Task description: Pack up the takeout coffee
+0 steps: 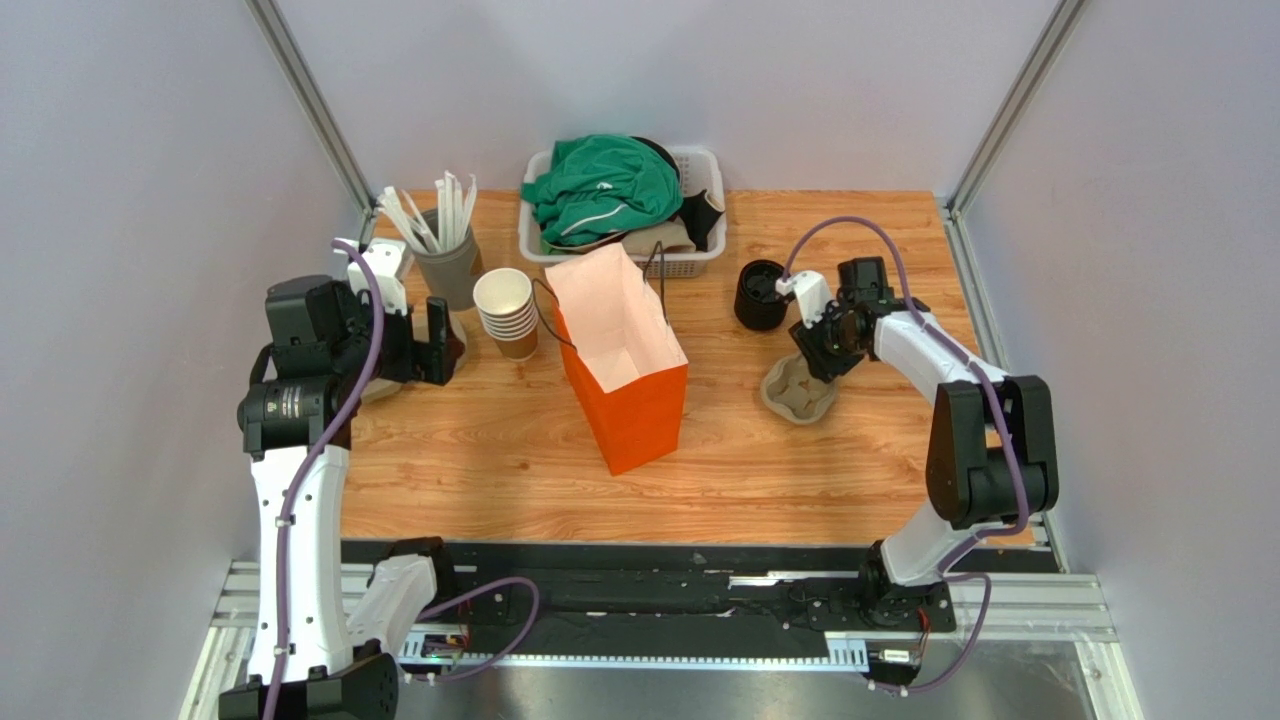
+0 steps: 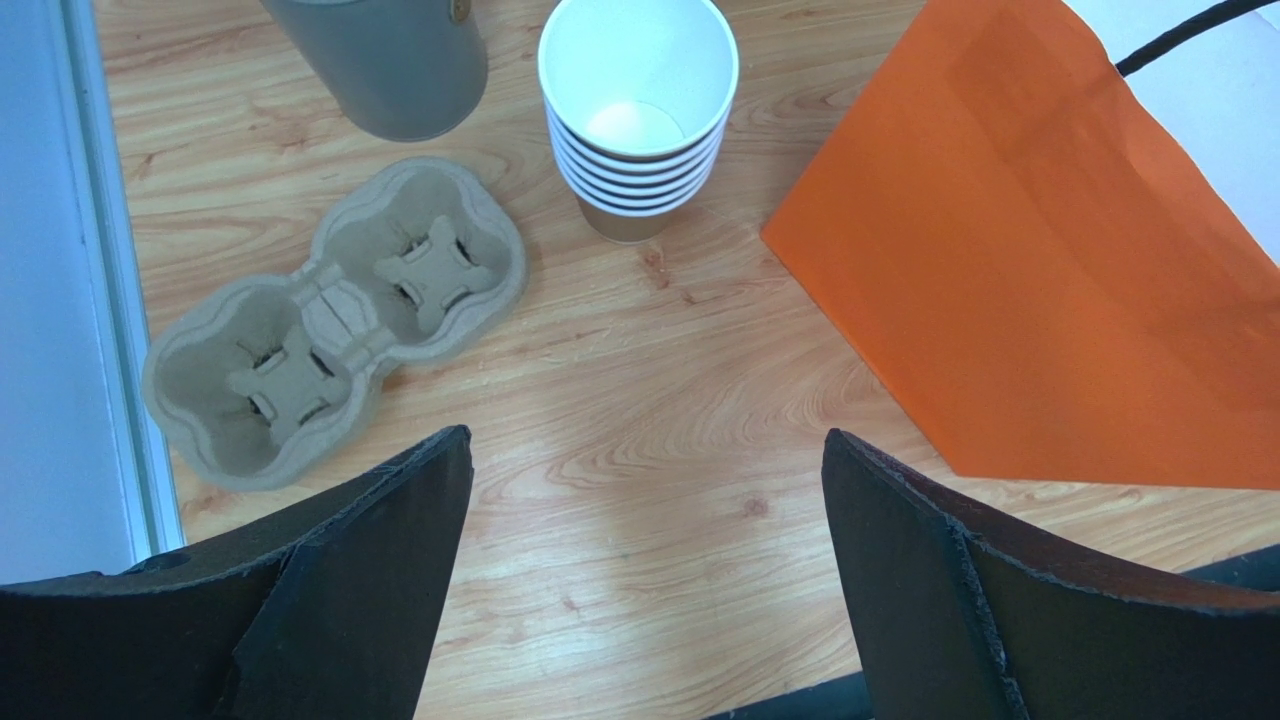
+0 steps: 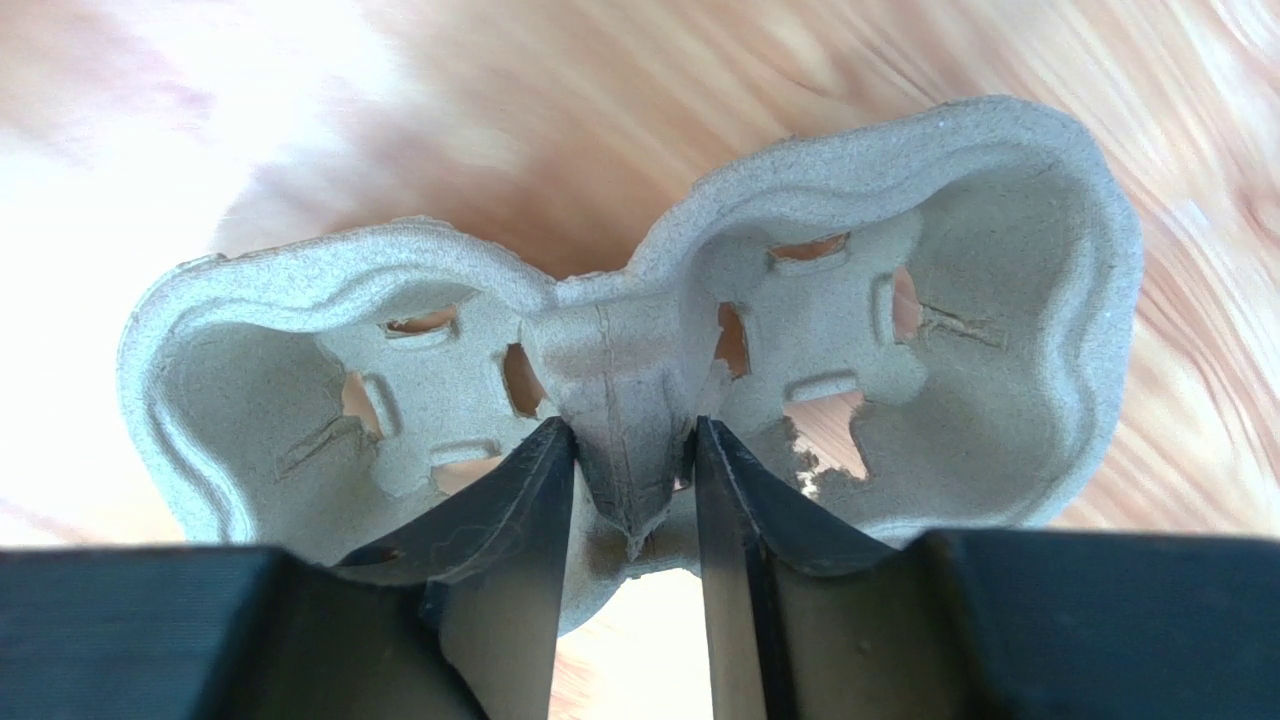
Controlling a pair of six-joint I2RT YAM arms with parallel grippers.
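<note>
The right gripper (image 3: 631, 435) pinches the centre ridge of a grey moulded-pulp 2-cup carrier (image 3: 962, 300) between its fingers, right of the open orange paper bag (image 1: 631, 398). The left gripper (image 2: 643, 450) hangs with fingers spread wide near another pulp carrier (image 2: 338, 323) and a stack of tan paper cups (image 2: 639, 105). A black round-topped cylinder (image 1: 762, 296) stands just behind the right gripper; whether it is the lidded coffee cup cannot be told.

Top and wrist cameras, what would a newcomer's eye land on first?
The bright orange paper bag standing open in the centre. Then the green cloth heaped in the white basket at the back edge, and the right arm's fingers pinching the middle ridge of a pulp cup carrier.
</note>
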